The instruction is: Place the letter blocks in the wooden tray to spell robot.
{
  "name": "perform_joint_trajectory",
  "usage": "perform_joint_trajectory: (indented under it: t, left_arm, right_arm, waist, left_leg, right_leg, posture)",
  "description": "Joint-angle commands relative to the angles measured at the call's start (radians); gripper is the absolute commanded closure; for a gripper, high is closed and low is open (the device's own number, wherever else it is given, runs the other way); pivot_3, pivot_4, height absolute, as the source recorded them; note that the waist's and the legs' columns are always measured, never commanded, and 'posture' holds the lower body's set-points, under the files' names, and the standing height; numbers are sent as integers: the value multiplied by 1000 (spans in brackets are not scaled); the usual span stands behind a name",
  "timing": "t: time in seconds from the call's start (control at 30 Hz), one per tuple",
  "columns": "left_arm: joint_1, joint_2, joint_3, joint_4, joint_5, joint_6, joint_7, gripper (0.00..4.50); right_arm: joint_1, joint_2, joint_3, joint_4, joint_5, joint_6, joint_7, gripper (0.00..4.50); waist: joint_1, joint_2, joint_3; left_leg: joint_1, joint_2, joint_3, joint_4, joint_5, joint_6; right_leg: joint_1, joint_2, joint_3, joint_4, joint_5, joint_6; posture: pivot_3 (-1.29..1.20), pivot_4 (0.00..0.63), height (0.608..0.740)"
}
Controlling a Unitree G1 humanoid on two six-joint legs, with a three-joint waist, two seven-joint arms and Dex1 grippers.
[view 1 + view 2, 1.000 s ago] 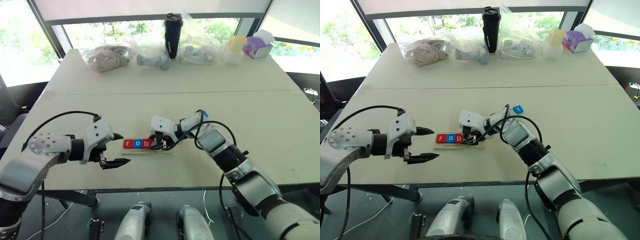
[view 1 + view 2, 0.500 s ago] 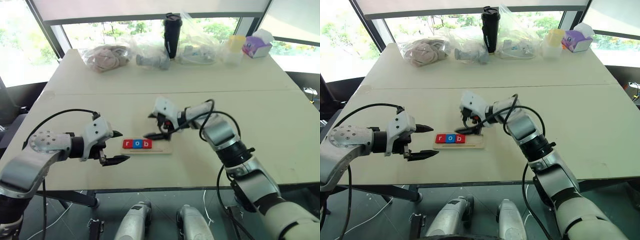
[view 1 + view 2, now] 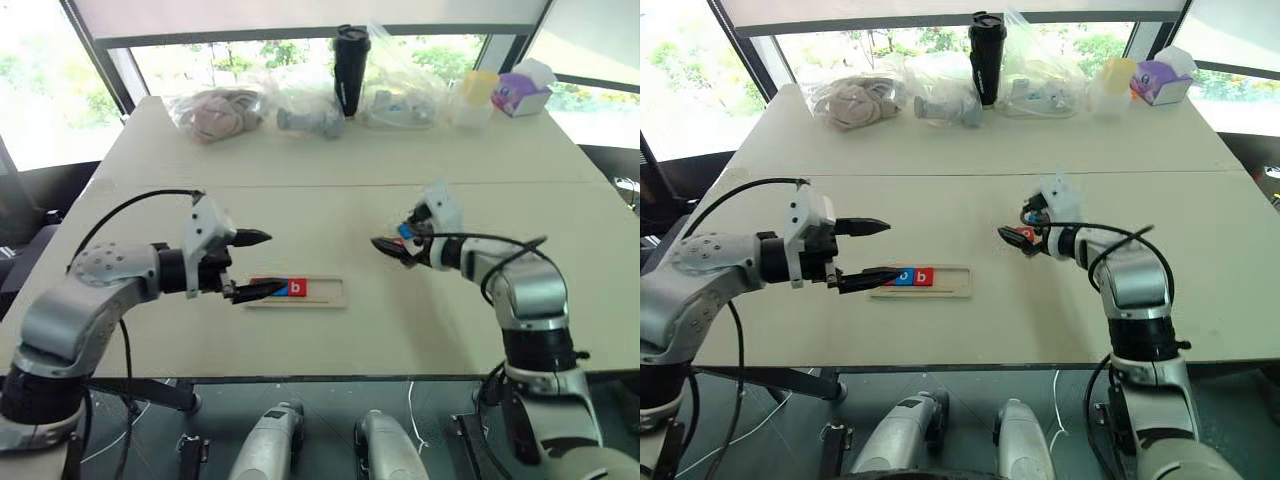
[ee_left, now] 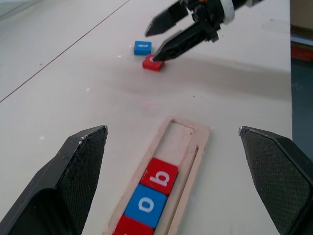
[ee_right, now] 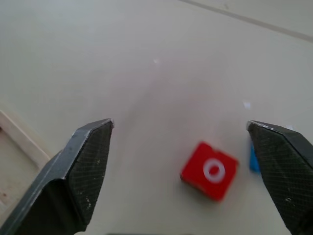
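Observation:
The wooden tray [image 3: 325, 293] lies at the table's middle. In its left part sit three letter blocks: red r [image 4: 128, 228], blue o [image 4: 146, 205] and red b [image 4: 159, 176]. Its right part is bare. My left gripper [image 3: 275, 262] hovers open over the tray's left end, and its lower finger hides the r in the head views. To the right of the tray lie a loose red o block [image 5: 209, 171] and a blue block [image 4: 142, 47], side by side. My right gripper [image 5: 178, 125] hangs open just above the red o block, holding nothing.
Along the table's far edge stand clear bags [image 3: 215, 110] of items, a black tumbler [image 3: 350, 70], a yellow-lidded container [image 3: 472, 98] and a purple tissue box [image 3: 527, 88]. A seam [image 3: 330, 185] crosses the tabletop behind the work area.
My right gripper left the tray, opened and swung right to the two loose blocks. My left gripper moved right and up, over the tray's left end.

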Motion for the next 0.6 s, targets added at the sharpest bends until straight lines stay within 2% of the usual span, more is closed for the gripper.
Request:
perform_joint_trajectory:
  t: [0.03, 0.13, 0.5, 0.6]
  left_arm:
    - [-36, -23, -22, 10, 24, -27, 21, 0]
    - [-62, -41, -46, 31, 43, -41, 28, 0]
    - [-98, -60, -66, 69, 104, -70, 39, 0]
    - [-83, -59, -65, 60, 111, -73, 39, 0]
  right_arm:
    - [-6, 53, -12, -71, -16, 55, -124, 27]
    - [-2, 129, -18, -67, -38, 111, -242, 27]
    - [-46, 248, -30, 65, -53, 118, -429, 27]
    - [-41, 267, -21, 59, -53, 127, -457, 910]
  waist:
    - [-9, 0, 0]
    - [-8, 0, 0]
    - [-7, 0, 0]
    - [-7, 0, 0]
  left_leg:
    - [0, 0, 0, 0, 0, 0]
    - [0, 0, 0, 1, 0, 0]
    - [2, 0, 0, 2, 0, 0]
    - [5, 0, 0, 2, 0, -1]
  right_leg:
    - [0, 0, 0, 0, 0, 0]
    - [1, 0, 0, 0, 0, 0]
    - [2, 1, 0, 0, 0, -1]
    - [3, 1, 0, -1, 0, -1]
  posture:
    - [0, 150, 740]
    - [0, 150, 740]
    - [0, 150, 740]
    - [0, 150, 740]
